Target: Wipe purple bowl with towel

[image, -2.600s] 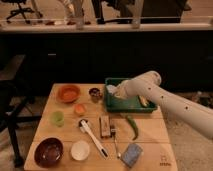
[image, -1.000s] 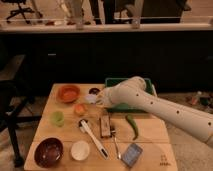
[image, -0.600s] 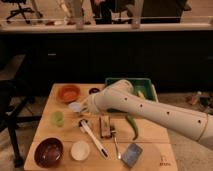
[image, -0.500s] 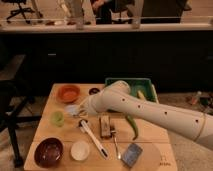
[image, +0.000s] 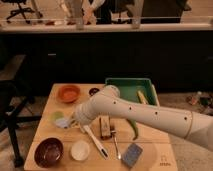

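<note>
Gripper: my gripper (image: 71,121) at the small pale grey-white cloth towel (image: 62,122); its hold I cannot tell.
Bowl: wide dark purple bowl (image: 48,152) nearer the front, apart.

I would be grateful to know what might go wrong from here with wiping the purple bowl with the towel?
1. The gripper is well above the table at the towel, which is beside a small green item; a grab might shove that item.
2. The purple bowl sits near the table's front left corner, next to the white bowl; a sweep there could knock either.
</note>
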Controlling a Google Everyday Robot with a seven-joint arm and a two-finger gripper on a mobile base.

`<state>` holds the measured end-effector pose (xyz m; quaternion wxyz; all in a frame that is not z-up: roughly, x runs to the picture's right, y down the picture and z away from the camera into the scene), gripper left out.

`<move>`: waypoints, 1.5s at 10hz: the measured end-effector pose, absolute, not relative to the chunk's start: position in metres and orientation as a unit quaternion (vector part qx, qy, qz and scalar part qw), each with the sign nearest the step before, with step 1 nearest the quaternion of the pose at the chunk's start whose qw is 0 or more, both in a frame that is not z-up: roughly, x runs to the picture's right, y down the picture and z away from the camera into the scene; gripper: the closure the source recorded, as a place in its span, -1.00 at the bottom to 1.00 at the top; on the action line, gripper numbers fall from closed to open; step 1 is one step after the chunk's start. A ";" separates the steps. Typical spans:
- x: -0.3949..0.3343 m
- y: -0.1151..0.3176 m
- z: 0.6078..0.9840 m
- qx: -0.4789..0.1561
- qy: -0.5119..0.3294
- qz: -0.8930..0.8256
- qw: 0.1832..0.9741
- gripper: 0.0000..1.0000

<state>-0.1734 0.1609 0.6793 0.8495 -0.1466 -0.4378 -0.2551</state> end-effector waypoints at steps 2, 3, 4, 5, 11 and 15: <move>-0.190 0.175 0.675 -0.155 -0.444 -0.279 0.837 1.00; -0.191 0.175 0.675 -0.156 -0.443 -0.279 0.838 1.00; -0.190 0.175 0.675 -0.156 -0.443 -0.279 0.838 1.00; -0.191 0.175 0.675 -0.157 -0.443 -0.279 0.838 1.00; -0.215 0.176 0.665 -0.149 -0.465 -0.318 0.812 1.00; -0.282 0.189 0.644 -0.160 -0.484 -0.399 0.762 1.00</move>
